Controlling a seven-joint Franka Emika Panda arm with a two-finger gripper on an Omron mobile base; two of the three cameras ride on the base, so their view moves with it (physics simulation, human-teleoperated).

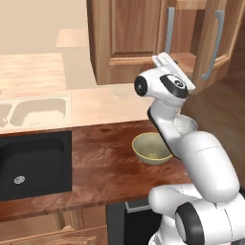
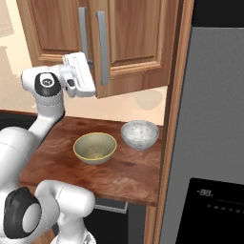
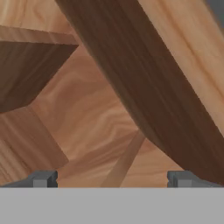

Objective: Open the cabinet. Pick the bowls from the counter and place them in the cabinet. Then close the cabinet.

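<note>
Simulated kitchen, seen from the two base cameras and the hand camera. A tall grey appliance front (image 2: 214, 133) fills the right side of the right base view. The cabinet (image 1: 129, 38) of medium-brown wood hangs on the wall above the counter (image 1: 100, 158); its right door (image 1: 213, 43) stands swung partly outward, showing a wooden shelf (image 1: 186, 60) inside, while the left door lies flat. Each door carries a vertical grey bar handle (image 2: 101, 47). The counter is dark reddish-brown with an inset black sink (image 1: 31, 165) at its left; behind it runs a shiny wall that mirrors the counter and sink (image 1: 36, 111). On the dark counter rest the bowls: an olive-yellow bowl (image 2: 95, 148) and, just beside it, a white-grey bowl (image 2: 139, 134), both upright. The arm rises with the gripper (image 3: 109, 177) raised at the cabinet's lower edge, jaws spread wide and holding nothing, facing wood panels.
</note>
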